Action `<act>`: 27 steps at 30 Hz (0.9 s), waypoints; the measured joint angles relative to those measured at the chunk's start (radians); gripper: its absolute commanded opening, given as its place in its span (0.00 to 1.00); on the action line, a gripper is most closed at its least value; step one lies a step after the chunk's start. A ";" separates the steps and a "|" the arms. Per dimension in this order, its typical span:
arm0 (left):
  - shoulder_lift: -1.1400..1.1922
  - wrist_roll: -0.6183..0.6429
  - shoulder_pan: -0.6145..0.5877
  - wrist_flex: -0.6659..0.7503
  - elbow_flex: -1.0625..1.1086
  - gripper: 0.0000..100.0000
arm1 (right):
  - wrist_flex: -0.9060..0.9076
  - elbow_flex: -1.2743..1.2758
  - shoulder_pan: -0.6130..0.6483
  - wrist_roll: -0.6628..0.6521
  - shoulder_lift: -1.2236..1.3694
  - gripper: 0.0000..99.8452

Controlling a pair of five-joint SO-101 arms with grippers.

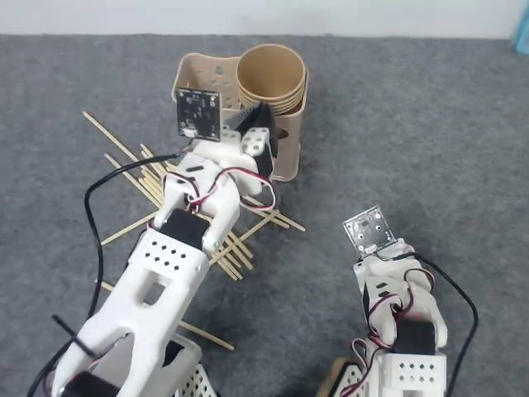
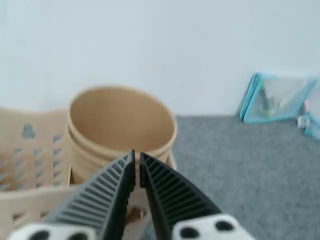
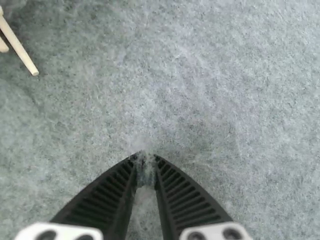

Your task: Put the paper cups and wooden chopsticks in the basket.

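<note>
A stack of brown paper cups (image 1: 273, 76) stands in the right end of the beige perforated basket (image 1: 197, 76) at the back of the grey carpet. Several wooden chopsticks (image 1: 136, 169) lie scattered in front of the basket, partly under the left arm. My left gripper (image 2: 137, 160) is shut and empty, its tips (image 1: 258, 116) just in front of the cups (image 2: 121, 122) at the basket (image 2: 30, 155) wall. My right gripper (image 3: 145, 162) is shut with nothing in it, tips down on bare carpet. A chopstick end (image 3: 17, 47) shows off to its side.
The right arm (image 1: 397, 306) sits at the front right, with open carpet around it and to the right of the basket. A blue-edged clear pouch (image 2: 277, 100) leans against the white wall behind the carpet.
</note>
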State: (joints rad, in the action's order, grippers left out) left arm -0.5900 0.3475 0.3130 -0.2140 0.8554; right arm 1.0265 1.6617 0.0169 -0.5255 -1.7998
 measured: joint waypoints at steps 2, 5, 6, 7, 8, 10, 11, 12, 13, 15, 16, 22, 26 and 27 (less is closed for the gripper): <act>-0.023 0.000 0.000 0.000 -0.041 0.01 | 0.000 0.000 0.000 0.000 0.000 0.01; -0.038 0.000 0.000 0.000 -0.089 0.01 | 0.000 0.000 0.000 0.000 0.000 0.01; -0.037 0.000 0.000 0.000 -0.101 0.01 | 0.000 0.000 0.000 0.000 0.000 0.01; -0.028 0.000 0.000 0.000 -0.115 0.01 | 0.000 0.000 0.000 0.000 0.000 0.01; -0.012 0.000 0.000 0.000 -0.132 0.01 | 0.000 0.000 0.000 0.000 0.000 0.01; 0.040 0.000 0.000 0.000 -0.166 0.01 | 0.000 0.000 0.000 0.000 0.000 0.01; 0.075 0.000 0.000 0.000 -0.184 0.01 | 0.000 0.000 0.000 0.000 0.000 0.01; 0.115 0.000 -0.002 0.000 -0.201 0.01 | 0.000 0.000 0.000 0.000 0.000 0.01; 0.157 -0.002 -0.008 0.000 -0.222 0.01 | 0.000 0.000 0.000 0.000 0.000 0.01; 0.244 -0.002 -0.025 0.000 -0.264 0.01 | 0.000 0.000 0.000 0.000 0.000 0.01; 0.279 -0.002 -0.028 0.000 -0.279 0.01 | 0.000 0.000 0.000 0.000 0.000 0.01; 0.324 -0.009 -0.031 0.023 -0.265 0.01 | 0.000 0.000 0.000 0.000 0.000 0.01; 0.311 -0.011 -0.029 0.028 -0.236 0.01 | 0.000 0.000 0.000 0.000 0.000 0.01; 0.310 -0.011 -0.029 0.028 -0.233 0.01 | 0.000 0.000 0.000 0.000 0.000 0.01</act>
State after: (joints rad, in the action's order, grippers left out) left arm -0.2800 0.3368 0.2839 -0.1864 0.6222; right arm 1.0265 1.6617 0.0169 -0.5255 -1.7998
